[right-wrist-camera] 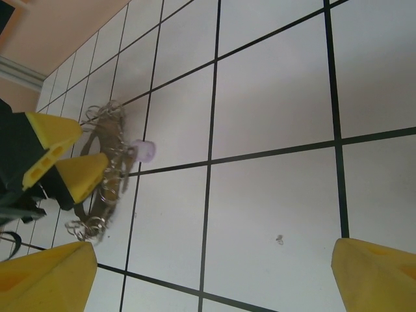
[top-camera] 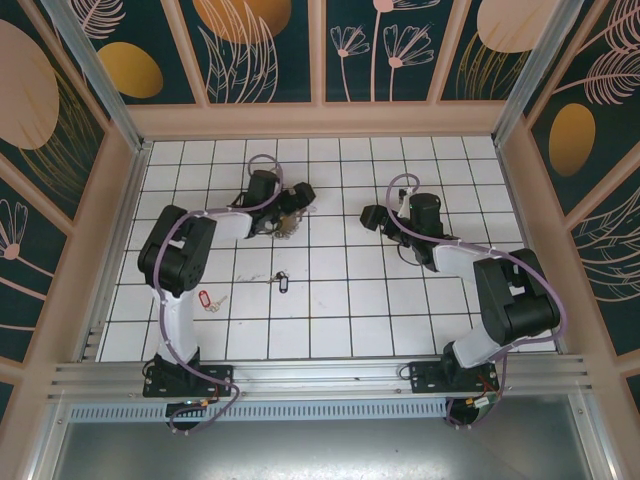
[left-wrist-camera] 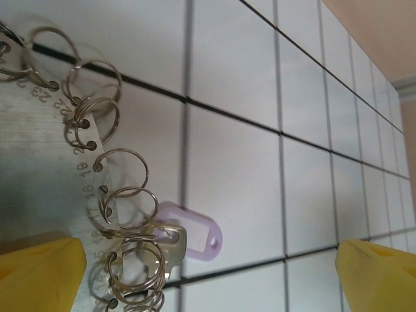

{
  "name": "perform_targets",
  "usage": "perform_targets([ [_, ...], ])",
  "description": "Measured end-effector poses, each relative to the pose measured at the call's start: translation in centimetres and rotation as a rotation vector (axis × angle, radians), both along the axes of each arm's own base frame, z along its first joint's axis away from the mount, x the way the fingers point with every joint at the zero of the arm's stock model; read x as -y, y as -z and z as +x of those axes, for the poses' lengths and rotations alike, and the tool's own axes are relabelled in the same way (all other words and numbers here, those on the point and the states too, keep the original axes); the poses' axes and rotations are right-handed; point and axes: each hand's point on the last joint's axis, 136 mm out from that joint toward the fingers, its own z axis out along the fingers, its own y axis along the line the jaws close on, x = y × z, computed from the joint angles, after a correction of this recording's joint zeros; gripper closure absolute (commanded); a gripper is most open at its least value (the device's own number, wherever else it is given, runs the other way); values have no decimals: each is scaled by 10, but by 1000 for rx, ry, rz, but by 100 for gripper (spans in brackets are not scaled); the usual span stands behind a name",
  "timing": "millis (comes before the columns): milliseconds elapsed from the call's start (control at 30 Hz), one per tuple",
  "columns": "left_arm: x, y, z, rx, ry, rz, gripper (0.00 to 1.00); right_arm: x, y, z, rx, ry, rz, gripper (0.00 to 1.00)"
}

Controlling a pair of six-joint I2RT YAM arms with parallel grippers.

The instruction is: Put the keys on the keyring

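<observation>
Keyring (top-camera: pixel 283 226) lies on the tiled desk (top-camera: pixel 400 320). Left gripper (left-wrist-camera: pixel 208 276) is spread wide right at the keyring, contact unclear. Right gripper (right-wrist-camera: pixel 211 276) is also spread, well apart on the keyring's right. Dark blue key (top-camera: pixel 281 282) and red key (top-camera: pixel 207 298) lie loose, nearer the arm bases than the keyring.

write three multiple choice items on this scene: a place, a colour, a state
1. What colour is the tag beside the keyring's rings? A) green B) lilac C) orange
2. Where is the red-tagged key? A) on the tiles beside the left arm B) hung on the keyring C) under the keyring
3. How is the left tool? A) shut on the red-tagged key B) shut on the keyring C) open
Answers: B, it looks pale purple; A, it lies loose there; C, its yellow fingertips stand far apart.
</observation>
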Motion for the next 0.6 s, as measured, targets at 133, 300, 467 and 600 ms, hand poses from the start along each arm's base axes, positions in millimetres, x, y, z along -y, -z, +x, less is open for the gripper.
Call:
perform_targets([
  [133,32,-1,-14,-5,59,-18,4,0,0,0,0,0,1,13],
  [300,56,-2,-34,-7,119,-18,4,-5,4,-3,-14,-37,4,21],
  [467,32,-8,-59,-6,70,46,1,-20,9,9,-40,-122,-5,28],
  [600,0,-44,-62,82,-30,83,1,-41,-1,32,-30,-205,-5,30],
])
